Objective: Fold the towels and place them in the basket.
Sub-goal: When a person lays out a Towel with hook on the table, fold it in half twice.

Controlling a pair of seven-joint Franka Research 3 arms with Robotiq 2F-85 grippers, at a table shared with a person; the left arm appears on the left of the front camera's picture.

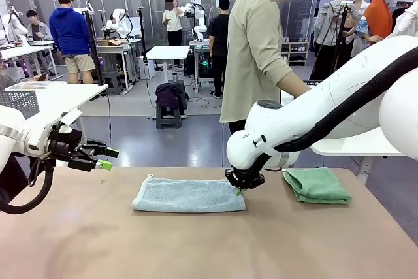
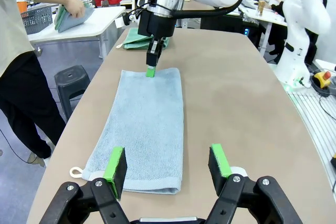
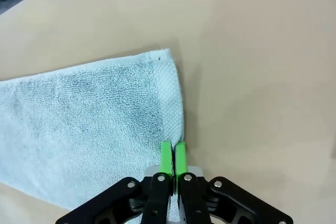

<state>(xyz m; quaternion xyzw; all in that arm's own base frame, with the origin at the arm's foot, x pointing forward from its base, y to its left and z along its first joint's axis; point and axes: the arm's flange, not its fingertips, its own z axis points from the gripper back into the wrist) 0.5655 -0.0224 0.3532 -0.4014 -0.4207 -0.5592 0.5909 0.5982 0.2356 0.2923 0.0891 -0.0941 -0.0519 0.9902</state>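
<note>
The pale grey-blue towel [image 1: 186, 195] [image 2: 142, 124] [image 3: 84, 114] lies folded lengthwise in a long strip across the middle of the table. At its right end my right gripper [image 1: 239, 191] [image 2: 151, 71] [image 3: 174, 153] points down, its green pads pressed together on the towel's short edge. My left gripper [image 1: 98, 158] [image 2: 168, 163] hovers open beyond the towel's left end, holding nothing. The mint green towel [image 1: 317, 184] [image 2: 142, 39] lies folded at the table's far right. The dark charcoal basket is on a white side table at the far side.
A person [image 1: 258, 50] stands at the far side, turned to a white side table [image 1: 356, 145] and handling cloths [image 2: 71, 17] there. A lighter grey perforated basket [image 1: 19, 102] sits on another white table at the left. A black stool [image 2: 73, 80] stands beside the table.
</note>
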